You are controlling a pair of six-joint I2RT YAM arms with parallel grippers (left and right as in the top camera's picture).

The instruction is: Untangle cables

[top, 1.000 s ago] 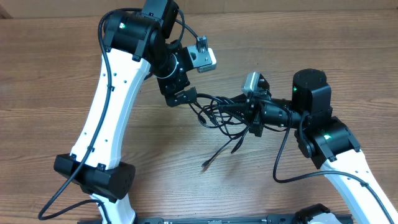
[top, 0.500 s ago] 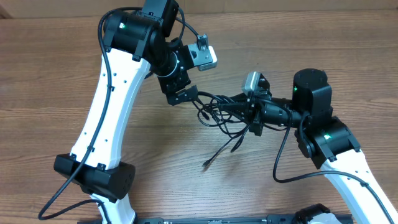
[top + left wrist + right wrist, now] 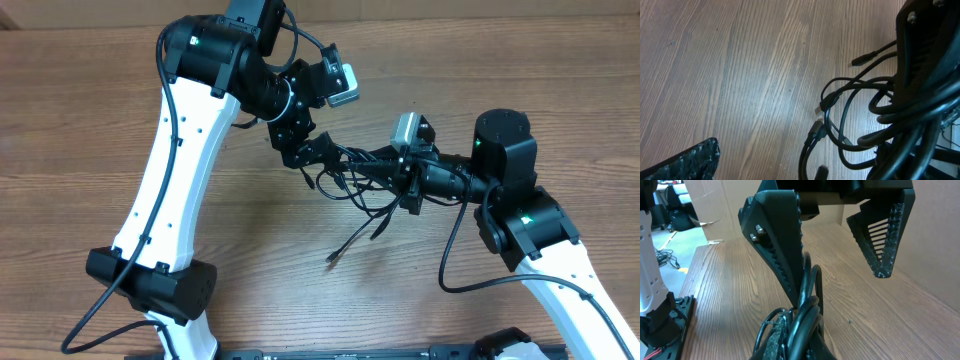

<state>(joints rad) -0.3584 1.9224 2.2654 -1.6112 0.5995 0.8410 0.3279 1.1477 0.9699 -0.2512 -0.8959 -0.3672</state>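
Swung round and slightly higher than a second ago, the left gripper [image 3: 308, 152] stands spread wide at the cables [image 3: 352, 182]. One finger [image 3: 777, 255] lies against their loops and the other is clear. The right gripper [image 3: 408, 186] clamps the bundle's opposite end, so its long axis runs between the two arms. Loose plugs trail from it toward the bases. Wooden table [image 3: 80, 120] beneath leaves pulling room around the bundle.
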